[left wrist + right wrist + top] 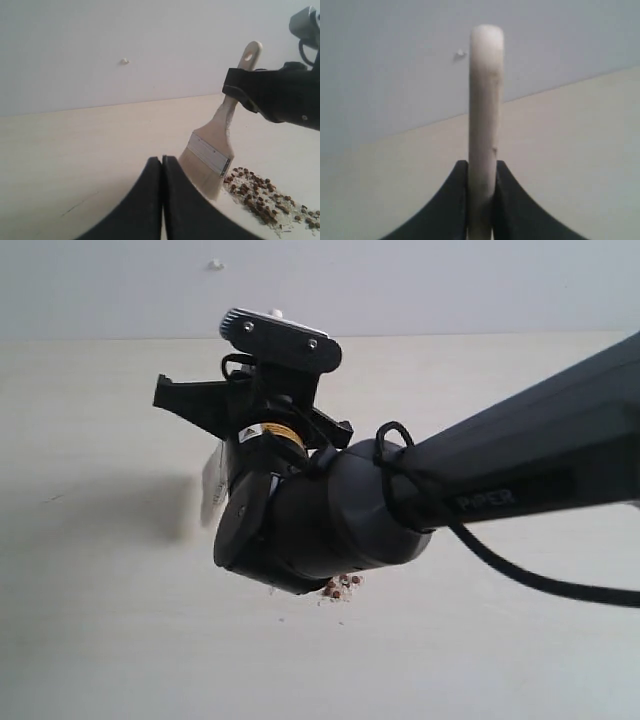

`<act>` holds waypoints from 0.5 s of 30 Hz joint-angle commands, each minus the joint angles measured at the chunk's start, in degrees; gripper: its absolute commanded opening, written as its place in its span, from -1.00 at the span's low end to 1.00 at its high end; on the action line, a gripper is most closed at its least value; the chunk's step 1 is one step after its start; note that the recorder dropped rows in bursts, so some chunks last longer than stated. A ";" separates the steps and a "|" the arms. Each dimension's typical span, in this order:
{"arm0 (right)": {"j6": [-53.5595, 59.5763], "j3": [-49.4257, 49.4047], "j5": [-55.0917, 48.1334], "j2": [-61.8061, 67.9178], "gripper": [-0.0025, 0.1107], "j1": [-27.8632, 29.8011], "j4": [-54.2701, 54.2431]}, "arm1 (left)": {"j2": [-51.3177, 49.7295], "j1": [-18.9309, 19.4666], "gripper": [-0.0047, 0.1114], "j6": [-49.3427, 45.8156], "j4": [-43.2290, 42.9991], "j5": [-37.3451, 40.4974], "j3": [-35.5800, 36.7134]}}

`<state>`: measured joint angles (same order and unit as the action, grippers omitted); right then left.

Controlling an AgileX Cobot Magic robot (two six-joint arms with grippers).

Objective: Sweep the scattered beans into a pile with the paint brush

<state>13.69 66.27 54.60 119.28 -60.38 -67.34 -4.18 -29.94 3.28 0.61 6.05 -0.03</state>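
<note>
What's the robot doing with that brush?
The right gripper is holding the paint brush by its wooden handle, with the bristles pointing down at the table. The beans lie in a loose patch right beside the bristles, mixed with pale crumbs. The left gripper is shut and holds nothing.

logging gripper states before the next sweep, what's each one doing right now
Left gripper: closed, holding nothing.
Right gripper: closed on the paint brush handle.
</note>
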 commanded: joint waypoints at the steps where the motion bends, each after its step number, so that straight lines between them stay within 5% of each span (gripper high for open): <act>1: -5.11 1.20 0.28 3.27 -0.96 1.91 1.77 | 0.19 0.14 -0.92 0.13 0.51 -0.11 0.03; 5: -4.14 2.60 0.85 5.37 -0.96 1.87 -2.98 | 0.19 0.14 -0.92 0.13 0.51 -0.11 0.03; 9: 11.89 2.60 2.88 3.56 -0.96 1.73 -14.55 | 0.19 0.14 -0.92 0.13 0.51 -0.11 0.03; 15: 18.82 2.60 2.95 0.37 -0.96 1.73 -21.25 | 0.19 0.14 -0.92 0.13 0.51 -0.11 0.03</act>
<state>29.57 68.86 57.49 120.74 -58.81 -87.01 -4.18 -29.94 3.28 0.61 6.05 -0.03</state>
